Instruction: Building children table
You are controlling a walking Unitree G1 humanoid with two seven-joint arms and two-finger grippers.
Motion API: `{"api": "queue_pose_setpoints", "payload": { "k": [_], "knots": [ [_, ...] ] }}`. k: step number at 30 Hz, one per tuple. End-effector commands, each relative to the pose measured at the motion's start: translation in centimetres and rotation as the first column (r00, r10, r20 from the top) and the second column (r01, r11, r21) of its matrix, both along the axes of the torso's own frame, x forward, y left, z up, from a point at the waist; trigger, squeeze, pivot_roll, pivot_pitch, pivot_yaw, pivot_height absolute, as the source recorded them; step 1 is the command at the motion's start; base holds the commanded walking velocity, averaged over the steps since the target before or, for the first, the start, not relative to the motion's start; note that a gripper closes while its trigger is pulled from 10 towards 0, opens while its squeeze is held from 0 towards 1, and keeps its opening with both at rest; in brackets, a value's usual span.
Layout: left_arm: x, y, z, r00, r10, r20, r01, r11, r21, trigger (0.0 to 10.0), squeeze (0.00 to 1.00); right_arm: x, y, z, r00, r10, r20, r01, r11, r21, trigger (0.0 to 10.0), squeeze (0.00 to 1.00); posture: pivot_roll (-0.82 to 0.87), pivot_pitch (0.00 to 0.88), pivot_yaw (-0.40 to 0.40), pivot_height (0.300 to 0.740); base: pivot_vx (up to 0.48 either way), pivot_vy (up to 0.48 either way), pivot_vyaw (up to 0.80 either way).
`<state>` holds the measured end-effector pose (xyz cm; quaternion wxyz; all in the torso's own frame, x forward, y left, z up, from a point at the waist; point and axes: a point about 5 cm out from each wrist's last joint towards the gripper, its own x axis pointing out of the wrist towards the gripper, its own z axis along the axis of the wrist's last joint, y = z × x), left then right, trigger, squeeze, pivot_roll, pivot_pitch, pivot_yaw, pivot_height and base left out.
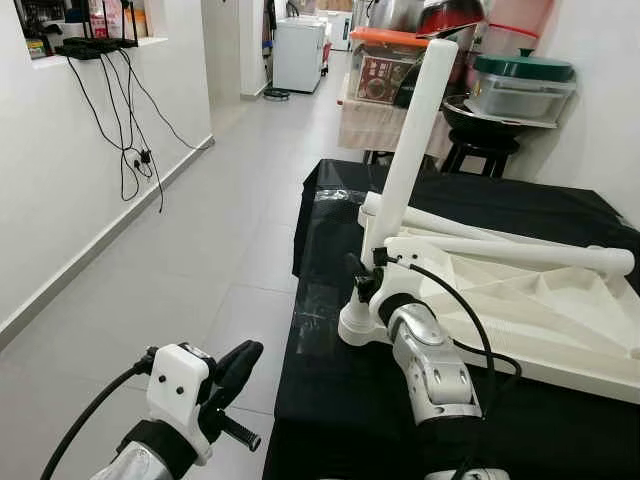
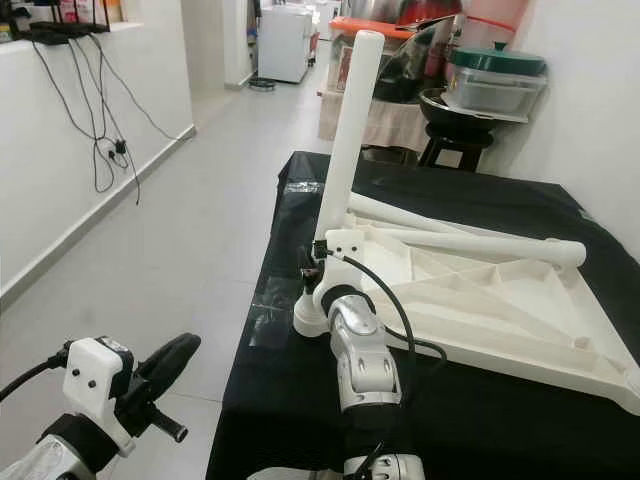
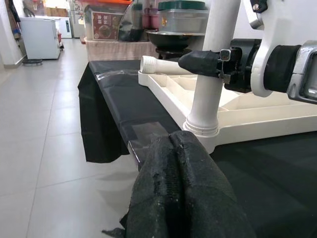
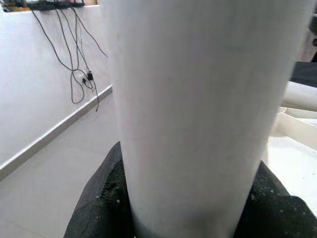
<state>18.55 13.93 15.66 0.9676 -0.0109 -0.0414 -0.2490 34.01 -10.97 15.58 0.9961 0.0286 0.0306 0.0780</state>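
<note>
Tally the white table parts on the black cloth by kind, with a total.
Upright leg, standing in a corner socket and gripped by the right gripper: 1
Loose legs lying across the tabletop: 2
Upside-down tabletop: 1
Total: 4

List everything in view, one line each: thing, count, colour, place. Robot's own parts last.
Tabletop: one, white, upside down on the black cloth.
Upright leg: one, white, standing in the tabletop's near left corner socket.
Loose legs: at least two, white, lying across the tabletop.
Black cloth: one, covering the work table.
Cables: several, black, hanging on the left wall.
Right gripper: black fingers clamped on the upright leg.
Left gripper: black, over the floor.
</note>
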Motion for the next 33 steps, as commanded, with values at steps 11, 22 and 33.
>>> {"api": "queue_pose_setpoints", "payload": {
  "k": [11, 22, 33],
  "knots": [
    [0.1, 0.0, -0.2, 1.000, -0.005, -0.014, 0.005, 1.000, 0.004, 10.0, 0.00, 1.5, -1.2, 1.7, 0.960, 0.279, 0.033, -0.278, 0.960, -0.038, 10.0, 0.04, 0.04, 0.000, -0.101, 0.740, 0.000, 0.000, 0.00],
    [0.1, -0.1, -0.3, 1.000, -0.005, -0.016, 0.005, 1.000, 0.005, 10.0, 0.00, 2.2, -2.3, 2.0, 0.689, 0.724, -0.031, -0.724, 0.686, -0.074, 10.0, 0.00, 0.06, 0.000, -0.105, 0.740, 0.000, 0.000, 0.00],
    [0.0, -0.2, -0.4, 1.000, -0.007, -0.019, 0.007, 1.000, 0.006, 10.0, 0.00, 3.0, -3.4, 2.6, 0.580, 0.814, -0.035, -0.814, 0.580, -0.003, 0.0, 0.00, 0.06, 0.000, -0.102, 0.740, 0.000, 0.000, 0.00]
  ]
}}
